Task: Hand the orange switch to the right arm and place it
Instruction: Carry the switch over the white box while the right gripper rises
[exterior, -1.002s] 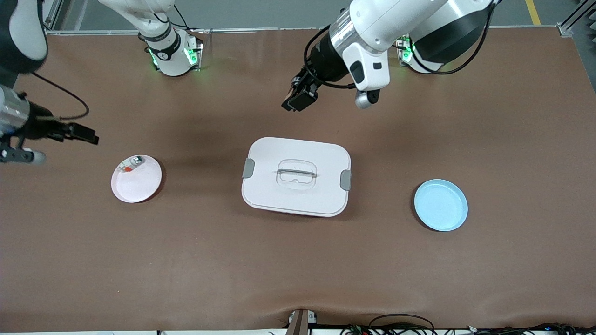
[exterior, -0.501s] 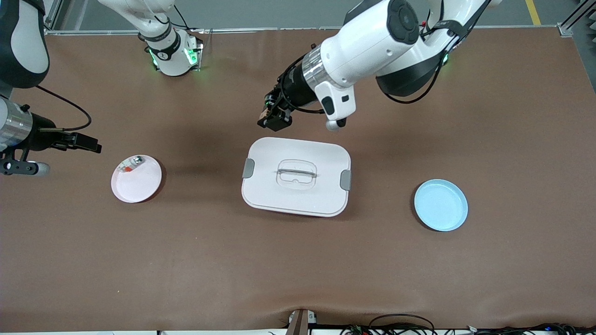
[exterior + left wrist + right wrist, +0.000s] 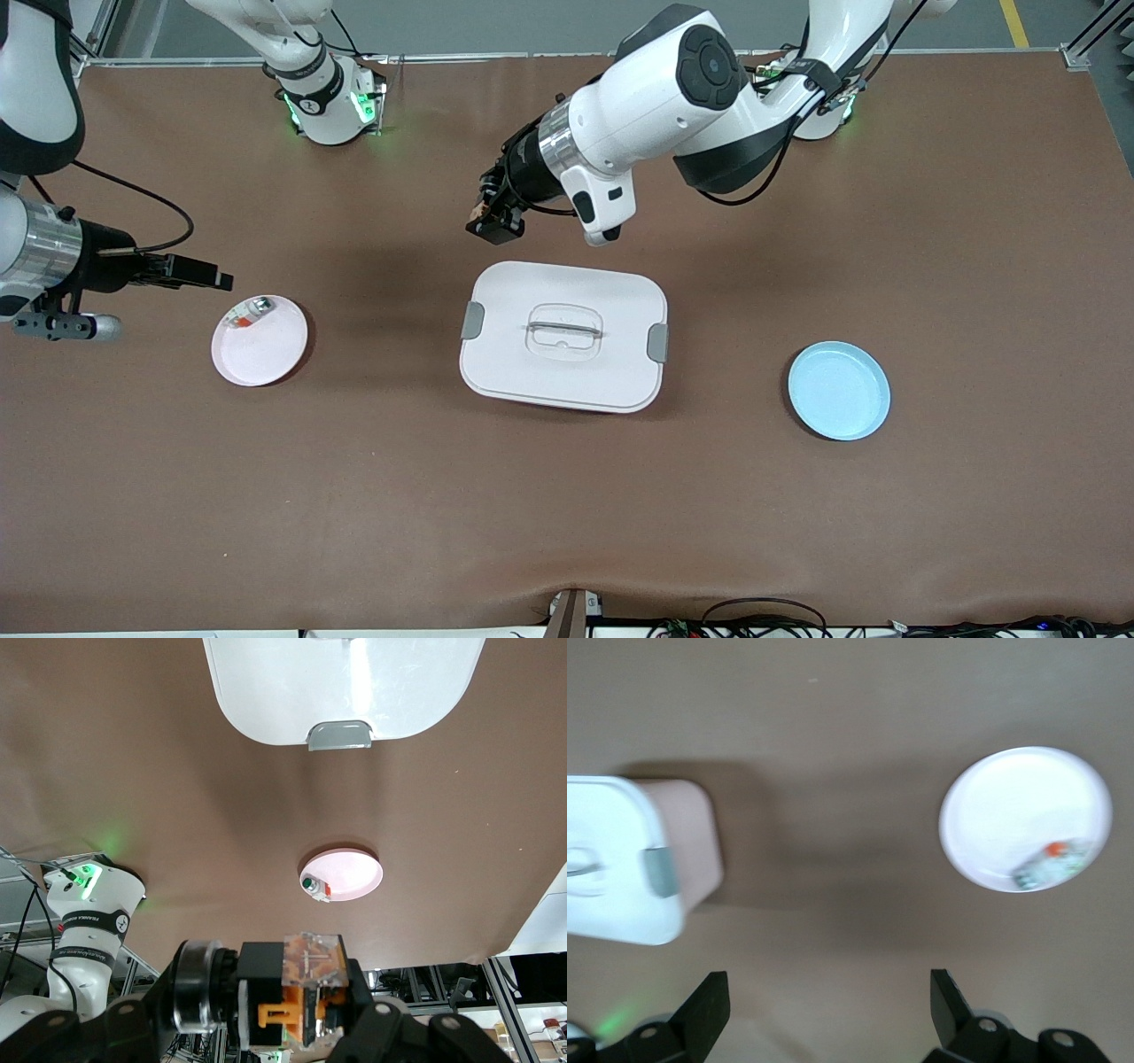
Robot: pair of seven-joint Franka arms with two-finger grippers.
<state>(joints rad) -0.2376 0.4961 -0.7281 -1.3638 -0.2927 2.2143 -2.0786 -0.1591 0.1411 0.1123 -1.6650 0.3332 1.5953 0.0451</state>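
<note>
My left gripper [image 3: 493, 221] is shut on the orange switch [image 3: 480, 213], a tiny black box with an orange face, and holds it in the air over bare table beside a corner of the white box. In the left wrist view the switch [image 3: 306, 979] sits between the fingers of the left gripper [image 3: 310, 1001]. My right gripper [image 3: 215, 281] is open and empty, in the air just off the pink plate's rim. The right wrist view shows its spread fingertips [image 3: 709, 1005] with only table between them.
A white lidded box [image 3: 563, 390] with grey latches stands mid-table. A pink plate [image 3: 266, 354] toward the right arm's end holds a small clear-and-silver piece with a red bit [image 3: 248, 313]. An empty light-blue plate [image 3: 839, 391] lies toward the left arm's end.
My left gripper has carried the switch toward the right arm's end of the table. My right gripper has moved in from the table's edge toward the pink plate.
</note>
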